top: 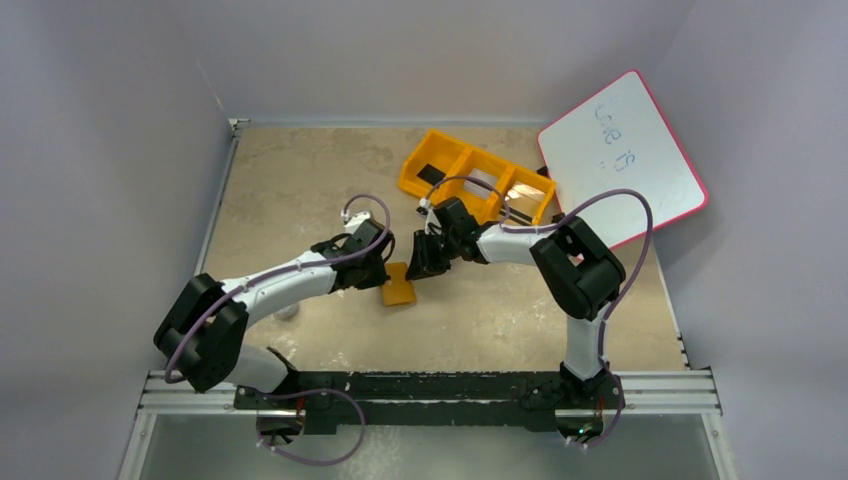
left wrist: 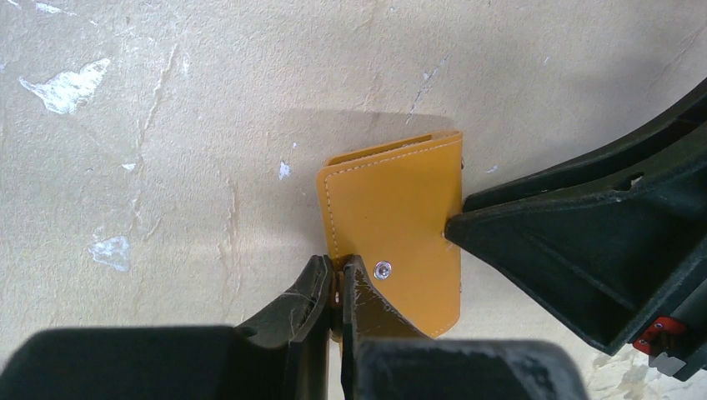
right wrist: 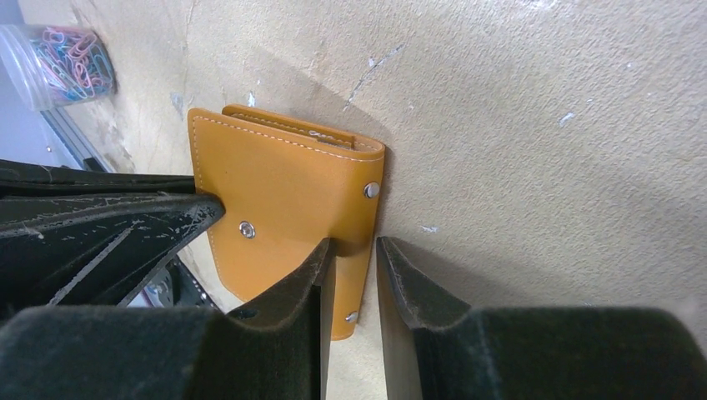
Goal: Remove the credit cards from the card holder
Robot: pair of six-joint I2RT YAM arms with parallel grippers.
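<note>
The tan card holder (top: 398, 287) lies folded shut on the table between my two grippers, its stud facing up. My left gripper (left wrist: 338, 265) is shut on the holder's (left wrist: 396, 225) near edge, with a thin strip of tan pinched between the fingers. My right gripper (right wrist: 354, 243) straddles the folded spine of the holder (right wrist: 283, 192), and the spine fills the gap at its fingertips. From above, the left gripper (top: 382, 272) and right gripper (top: 418, 268) meet over the holder. The credit cards are hidden.
An orange three-compartment tray (top: 412, 172) stands at the back, a pink-edged whiteboard (top: 625, 150) leans at the back right. A clear tub of paper clips (right wrist: 58, 58) sits by the left arm. Each wrist view shows the other gripper's finger close by.
</note>
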